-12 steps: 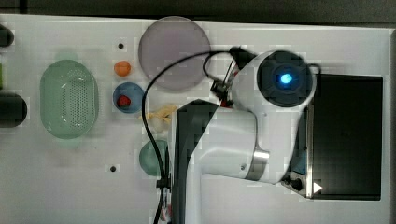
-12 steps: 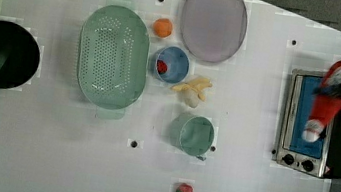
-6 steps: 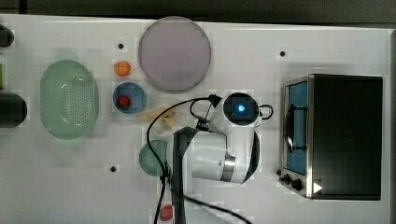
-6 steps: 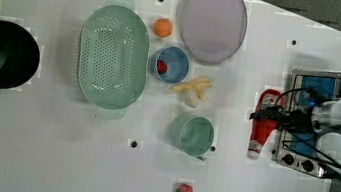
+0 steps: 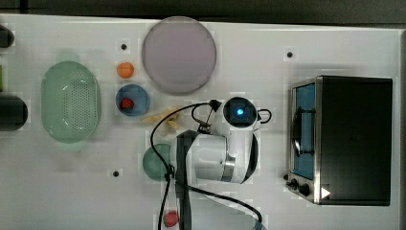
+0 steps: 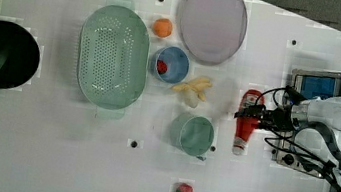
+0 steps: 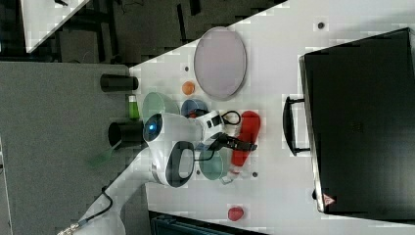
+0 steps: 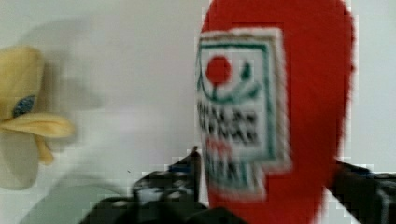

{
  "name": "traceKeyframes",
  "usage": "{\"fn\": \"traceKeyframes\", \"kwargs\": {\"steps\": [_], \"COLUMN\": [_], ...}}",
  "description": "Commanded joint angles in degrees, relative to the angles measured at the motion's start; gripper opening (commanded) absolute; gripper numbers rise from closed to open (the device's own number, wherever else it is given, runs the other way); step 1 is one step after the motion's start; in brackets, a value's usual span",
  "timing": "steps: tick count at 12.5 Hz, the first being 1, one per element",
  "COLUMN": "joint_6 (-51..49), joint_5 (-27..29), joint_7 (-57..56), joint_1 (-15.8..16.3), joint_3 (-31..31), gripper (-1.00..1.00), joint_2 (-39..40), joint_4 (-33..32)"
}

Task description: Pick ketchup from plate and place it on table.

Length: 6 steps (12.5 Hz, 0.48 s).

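Observation:
The ketchup (image 6: 246, 123), a slim red bottle with a white cap and label, is in the air above the white table (image 6: 50, 150) between the teal cup and the oven. In the wrist view the ketchup (image 8: 308, 116) is close up, label facing the camera. My gripper (image 6: 250, 118) straddles the bottle, open, with a dark finger (image 8: 184, 175) on either side of it and a sliver of room at each. In the right view the gripper (image 7: 241, 145) sits over the ketchup (image 7: 246, 128). The pale lilac plate (image 5: 178, 55) stands bare at the top view's upper middle, apart from the bottle.
A black toaster oven (image 5: 354, 139) fills the top view's right. Green basket (image 5: 71, 101), blue bowl (image 5: 132, 100) with a strawberry, orange ball (image 5: 125, 70), bananas (image 5: 163, 117), teal cup (image 5: 155, 162) and a loose strawberry (image 5: 171, 219) lie nearby. My arm (image 5: 215, 155) overhangs the middle.
My arm swung from over the oven to the table's middle with the ketchup and came down; the bottle is still above the table and the jaws have widened.

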Motion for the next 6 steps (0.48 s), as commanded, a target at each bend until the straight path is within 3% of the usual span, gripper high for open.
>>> {"fn": "traceKeyframes", "kwargs": {"steps": [1,6], "joint_6": [0.71,-3.89], "joint_5": [-0.07,-0.07], "joint_7": [-0.9,5.77], "joint_1": [0.45,0.46], "joint_3": [0.44,0.72], "gripper": [1.0,1.0], "joint_2": [-2.5,-9.51], "joint_4": [2.67,8.56]}}
